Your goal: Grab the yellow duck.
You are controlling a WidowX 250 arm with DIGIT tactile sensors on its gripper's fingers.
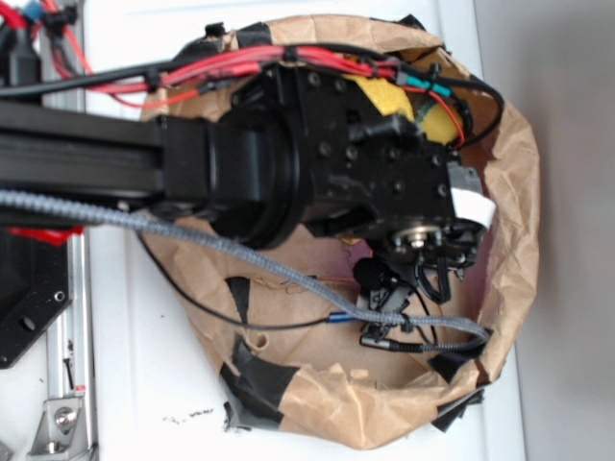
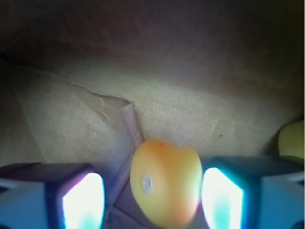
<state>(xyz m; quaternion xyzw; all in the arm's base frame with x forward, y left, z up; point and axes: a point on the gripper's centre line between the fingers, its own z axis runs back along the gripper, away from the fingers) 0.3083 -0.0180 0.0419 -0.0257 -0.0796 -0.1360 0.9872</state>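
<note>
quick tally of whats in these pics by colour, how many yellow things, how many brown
yellow: 3 (yellow duck between the claw fingers, yellow sponge partly hidden behind the arm, a rounded yellow thing beside it that I cannot name)
brown: 1 (paper bag rolled open around them)
total: 4
</note>
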